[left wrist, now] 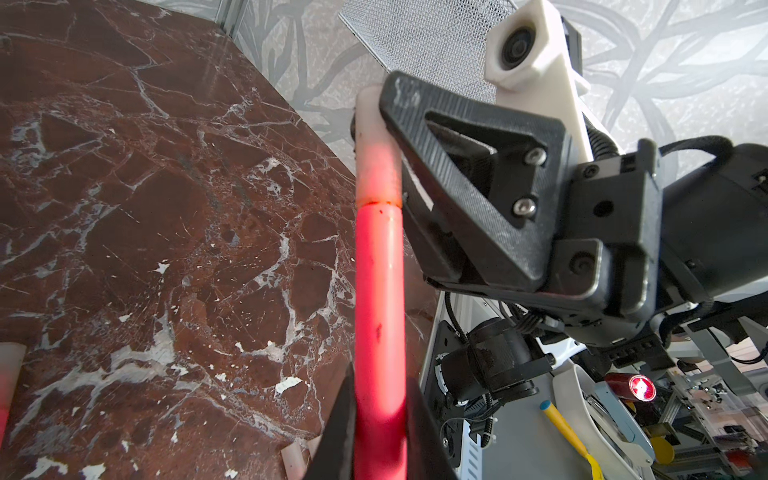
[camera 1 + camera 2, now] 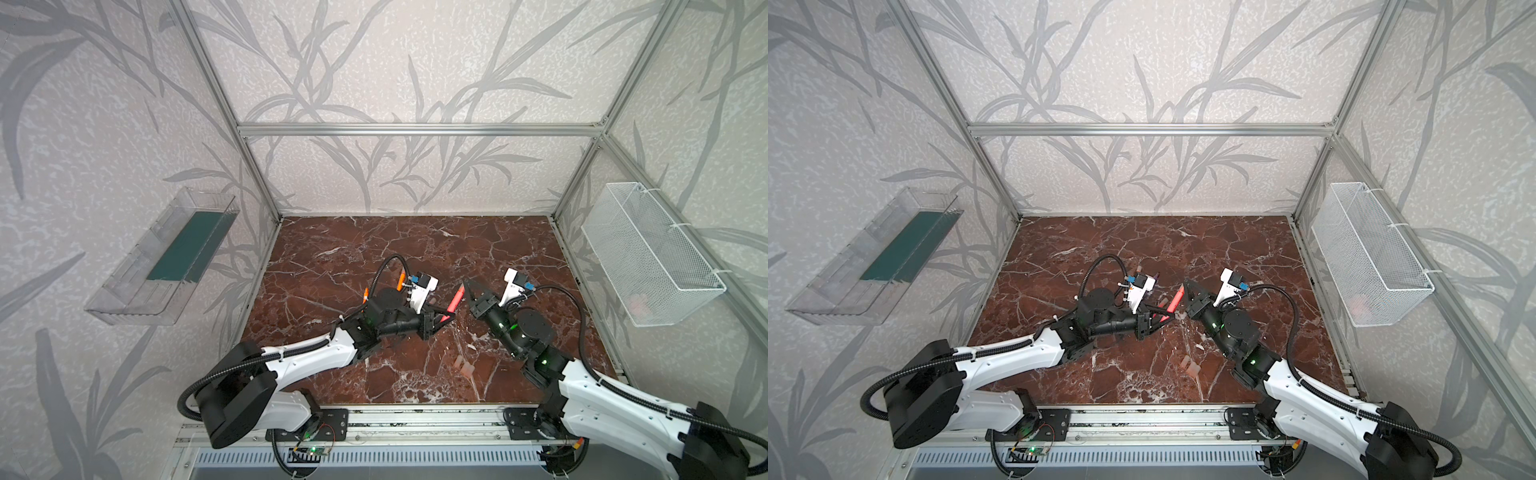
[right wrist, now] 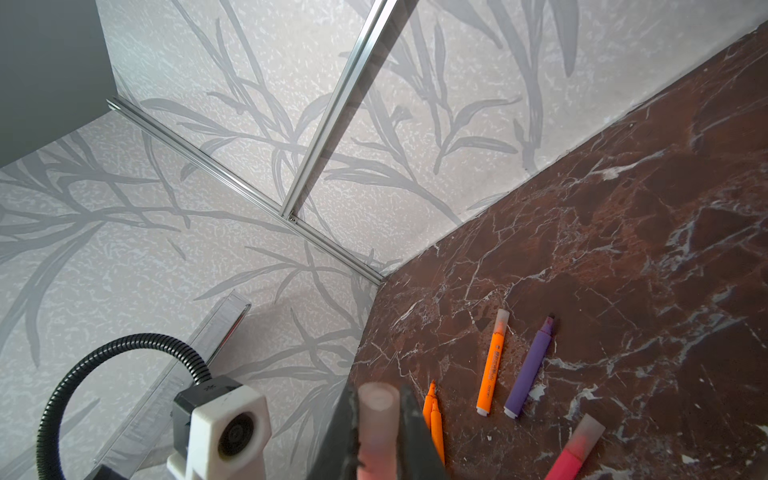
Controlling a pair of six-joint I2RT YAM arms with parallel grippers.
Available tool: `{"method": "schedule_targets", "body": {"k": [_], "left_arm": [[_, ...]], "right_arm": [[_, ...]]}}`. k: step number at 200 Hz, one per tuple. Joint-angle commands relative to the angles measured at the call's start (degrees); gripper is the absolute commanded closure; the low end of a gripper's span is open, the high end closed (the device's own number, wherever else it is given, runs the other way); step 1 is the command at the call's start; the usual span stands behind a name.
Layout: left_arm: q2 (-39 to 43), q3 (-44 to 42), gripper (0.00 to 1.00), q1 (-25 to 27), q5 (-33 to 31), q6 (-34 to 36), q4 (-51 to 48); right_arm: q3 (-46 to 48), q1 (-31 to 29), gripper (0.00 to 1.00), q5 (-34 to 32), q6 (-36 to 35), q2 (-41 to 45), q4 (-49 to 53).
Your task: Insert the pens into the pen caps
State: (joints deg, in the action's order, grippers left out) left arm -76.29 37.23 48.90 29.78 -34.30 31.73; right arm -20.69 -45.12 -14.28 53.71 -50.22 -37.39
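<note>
The red-pink pen (image 1: pixel 380 291) is hanging in the air over the middle of the table (image 2: pixel 357 249), pointing toward the far side. Its pen cap (image 1: pixel 376 158) is sitting over the tip, with the cap rim meeting the barrel at a visible seam. The left gripper (image 1: pixel 379 386) is clamping the barrel at its near end, and the right gripper (image 3: pixel 377 405) is clamping the cap from the right. The seam suggests the cap is close to fully seated, so you should be pressing only along the pen's length and holding both wrists on one line. Any sideways load is likely to be tilting the cap or sliding the barrel in the left jaws. To the left on the table, a purple pen (image 3: pixel 530 370) is lying uncapped beside a capped orange pen (image 3: pixel 492 365). The spare caps (image 2: pixel 465 366) are waiting on the near side of the table.
</note>
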Motion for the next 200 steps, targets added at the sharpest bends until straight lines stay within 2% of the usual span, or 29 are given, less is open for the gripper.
{"method": "schedule_targets", "body": {"k": [1,40,86,108,133,163,200], "left_arm": [[0.6,2.1,1.00,-0.3,1.0,0.1,9.0],[1.6,1.7,1.00,-0.3,-1.5,2.8,5.2],[2.7,1.5,1.00,-0.3,-3.4,6.9,0.2],[3.2,1.3,1.00,0.0,-5.4,11.2,-3.8],[3.4,0.7,1.00,0.5,-9.4,17.3,-8.4],[4.1,-0.1,1.00,1.2,-11.6,22.3,-11.2],[5.5,-1.2,1.00,2.5,-12.5,24.5,-11.2]], "right_arm": [[-0.1,-1.8,0.95,6.5,-2.2,-1.4,4.1],[-0.1,-1.8,0.80,3.8,-3.3,1.2,7.0],[0.0,-1.8,0.51,0.7,-5.3,7.2,11.7],[0.1,-1.7,0.42,-1.2,-6.8,10.7,14.4],[-0.6,-1.6,0.27,-3.2,-7.3,15.0,19.7],[-2.8,-1.1,0.26,-2.5,-6.9,14.8,23.2],[-5.3,-1.1,0.28,-0.4,-4.6,8.7,22.5]]}}
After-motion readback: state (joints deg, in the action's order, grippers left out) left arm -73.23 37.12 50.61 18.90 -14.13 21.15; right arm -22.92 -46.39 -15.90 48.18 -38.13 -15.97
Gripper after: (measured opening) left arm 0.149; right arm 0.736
